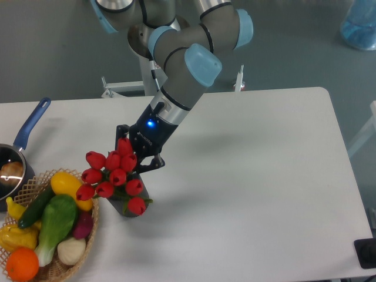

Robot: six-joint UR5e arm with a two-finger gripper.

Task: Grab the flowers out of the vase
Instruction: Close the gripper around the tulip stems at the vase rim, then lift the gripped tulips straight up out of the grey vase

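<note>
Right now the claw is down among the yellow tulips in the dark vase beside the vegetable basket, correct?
Not quite: the tulips are red, not yellow, as the camera view shows. The claw is down among them in the dark vase beside the vegetable basket.

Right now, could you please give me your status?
Gripper behind red tulip bunch, grip unclear. Bunch in dark vase. Wicker basket adjacent.

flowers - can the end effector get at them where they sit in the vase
Probably yes: the end effector is already right at the flowers, just above the vase, with nothing between. The buds hide its fingertips.
</note>
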